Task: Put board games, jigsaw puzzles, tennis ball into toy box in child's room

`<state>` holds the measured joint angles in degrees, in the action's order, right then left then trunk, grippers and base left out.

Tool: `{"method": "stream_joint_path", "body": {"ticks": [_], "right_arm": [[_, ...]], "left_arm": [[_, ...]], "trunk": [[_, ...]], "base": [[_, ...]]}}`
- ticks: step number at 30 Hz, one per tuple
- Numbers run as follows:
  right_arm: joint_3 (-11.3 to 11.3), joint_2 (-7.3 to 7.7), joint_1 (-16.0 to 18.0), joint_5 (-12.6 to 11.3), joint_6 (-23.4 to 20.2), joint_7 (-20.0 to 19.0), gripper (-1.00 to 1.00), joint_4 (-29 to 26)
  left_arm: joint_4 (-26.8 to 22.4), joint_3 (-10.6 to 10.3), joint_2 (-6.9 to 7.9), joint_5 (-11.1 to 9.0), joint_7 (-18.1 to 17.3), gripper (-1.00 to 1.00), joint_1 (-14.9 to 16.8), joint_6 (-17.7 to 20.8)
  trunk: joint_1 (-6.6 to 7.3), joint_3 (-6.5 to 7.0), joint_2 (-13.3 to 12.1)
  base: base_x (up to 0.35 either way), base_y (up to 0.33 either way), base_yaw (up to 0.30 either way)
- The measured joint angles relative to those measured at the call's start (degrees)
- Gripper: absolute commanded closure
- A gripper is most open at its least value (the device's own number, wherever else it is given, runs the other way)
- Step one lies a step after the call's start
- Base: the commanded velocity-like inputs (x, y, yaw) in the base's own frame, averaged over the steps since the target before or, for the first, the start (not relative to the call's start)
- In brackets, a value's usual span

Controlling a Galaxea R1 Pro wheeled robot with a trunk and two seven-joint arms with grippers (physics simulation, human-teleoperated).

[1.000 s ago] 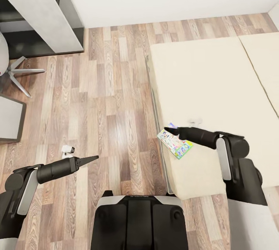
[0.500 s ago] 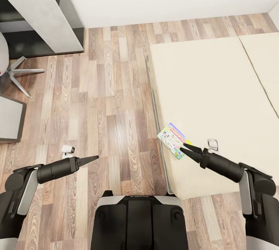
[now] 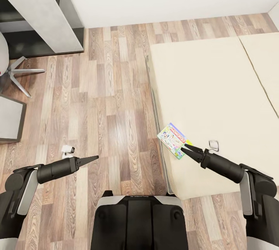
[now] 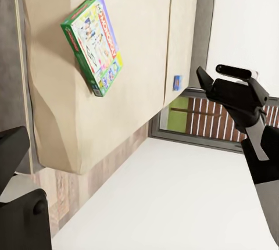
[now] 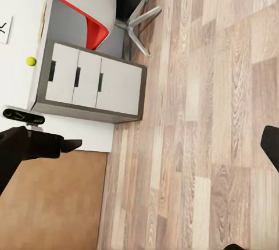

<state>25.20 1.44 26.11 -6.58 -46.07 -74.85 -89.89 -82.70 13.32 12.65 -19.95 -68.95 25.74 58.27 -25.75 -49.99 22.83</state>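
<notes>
A board game (image 3: 174,140) lies on the bed (image 3: 217,87) at its near left corner.

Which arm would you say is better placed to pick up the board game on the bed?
Right: its claw sits at the board game's edge on the bed, while the left claw hangs over the floor.

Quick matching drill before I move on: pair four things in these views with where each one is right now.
Things:
1. board game
2. right gripper
3. left gripper
4. tennis ball

Places:
A. over the wood floor
B. on the white-drawered table
C. near the bed's corner, flat on the mattress
D. at the board game's near edge

Pairs: 1-C, 2-D, 3-A, 4-B
</notes>
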Motion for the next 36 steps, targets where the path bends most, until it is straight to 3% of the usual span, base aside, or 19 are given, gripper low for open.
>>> {"method": "stream_joint_path", "body": {"ticks": [4, 7, 12, 36], "right_arm": [[0.1, -0.04, -0.14, -0.12, 0.0, -0.06, -1.0, 0.03], [0.18, 0.28, -2.2, -0.38, 0.13, -0.13, -1.0, 0.01], [0.18, 0.06, -3.39, -0.23, 2.6, -0.07, -1.0, -0.03], [1.48, 0.05, -3.63, -0.29, 3.94, -0.19, -1.0, 0.04]], "left_arm": [[0.0, -0.03, 0.0, 0.03, 0.06, -1.0, 0.0, 0.0], [0.0, 0.01, 0.0, 0.06, 0.13, -1.0, 0.0, 0.01], [0.0, 0.02, 0.0, 0.05, 0.17, -1.0, 0.0, 0.01], [0.05, 0.04, 0.05, 0.07, 0.06, -1.0, -0.08, 0.0]], "trunk": [[0.0, 0.1, 0.0], [0.01, 0.33, 0.0], [0.0, 0.78, 0.0], [0.0, 3.03, 0.0]], "base": [[0.0, 0.0, 0.0], [0.0, 0.0, 0.0], [0.0, 0.0, 0.0], [0.0, 0.0, 0.0]]}}
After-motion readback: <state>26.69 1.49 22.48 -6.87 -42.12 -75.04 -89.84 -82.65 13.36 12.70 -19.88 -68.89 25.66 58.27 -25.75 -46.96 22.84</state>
